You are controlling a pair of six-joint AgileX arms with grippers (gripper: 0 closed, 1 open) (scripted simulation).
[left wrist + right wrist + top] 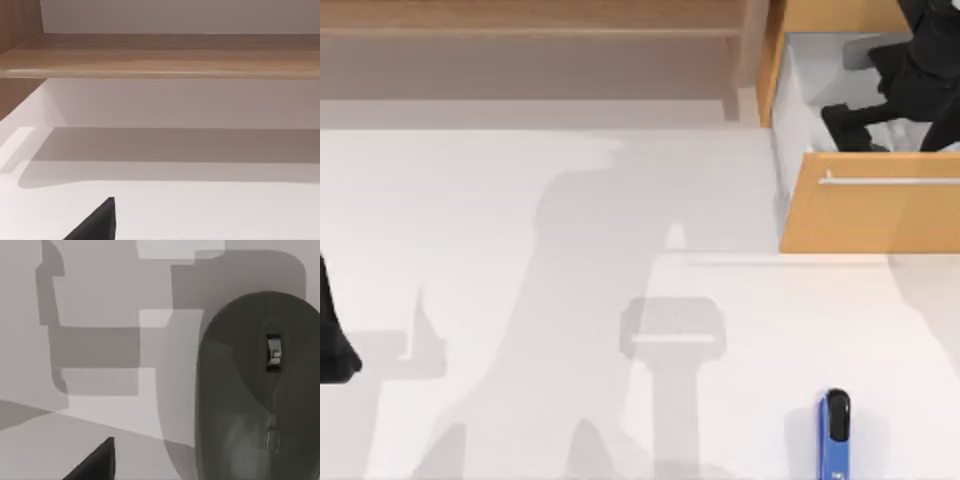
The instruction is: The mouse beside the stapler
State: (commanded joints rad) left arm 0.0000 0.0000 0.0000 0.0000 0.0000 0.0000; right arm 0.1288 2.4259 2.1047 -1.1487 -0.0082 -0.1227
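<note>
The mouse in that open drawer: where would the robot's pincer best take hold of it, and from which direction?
Probably from above, squeezing the two long flanks of the mouse. It lies flat in the drawer, scroll wheel up; its domed back offers no hold, and the right pincer hangs over it.

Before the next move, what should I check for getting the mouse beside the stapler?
1. Drawer open: ok.
2. Right gripper reaching inside the drawer: ok.
3. Mouse located, close in the right wrist view: ok.
4. Mouse gripped: not yet.
5. Stapler lying on the table at its right near edge, bare surface to both sides: ok.
6. Left arm parked at the table's left edge, away from the stapler: ok.
</note>
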